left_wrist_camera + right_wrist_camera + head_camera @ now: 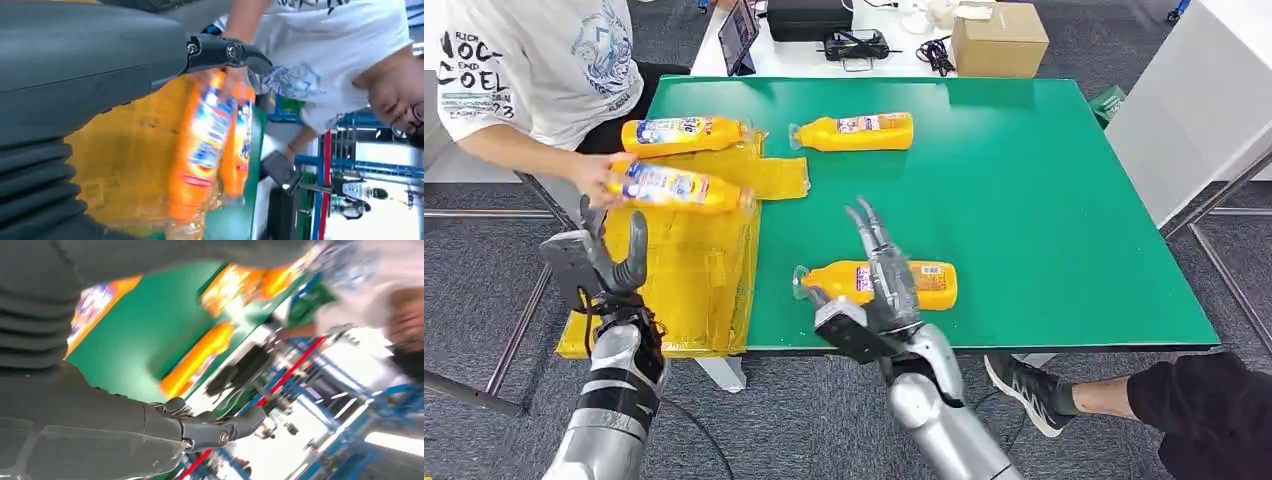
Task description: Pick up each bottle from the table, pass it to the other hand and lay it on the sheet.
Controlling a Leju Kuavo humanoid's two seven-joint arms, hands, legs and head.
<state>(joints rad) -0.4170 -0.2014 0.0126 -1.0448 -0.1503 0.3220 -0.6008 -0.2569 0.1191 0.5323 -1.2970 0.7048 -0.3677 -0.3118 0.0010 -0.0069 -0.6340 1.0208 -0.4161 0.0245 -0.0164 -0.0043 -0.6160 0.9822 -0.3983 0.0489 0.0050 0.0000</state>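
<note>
Head view: my right hand [879, 290] hovers over the near bottle [879, 284], which lies on the green table [1044, 200]. Its long axis runs left-right across my view, cap end toward my left. My fingers are spread wide and point away from me, crossing that axis at roughly a right angle, so I judge turning the hand down, then lowering and closing around the middle would do. They don't touch it yet. My left hand [604, 262] is raised over the near part of the yellow sheet [694, 270], fingers apart, nothing in it; it is clearly the farther one from this bottle. A second bottle [854, 131] lies well beyond on the table. Two more are on the sheet's far end; a person's hand [589, 180] is on the nearer one [679, 187], the other [684, 133] lying just beyond it.

Left wrist view: blurred. The two bottles on the sheet lie side by side beyond my finger tip [240, 52]. Palm holds nothing that I can see.

Right wrist view: heavy blur. Green table and orange bottles smear past; fingers look partly curled, holding nothing.
</note>
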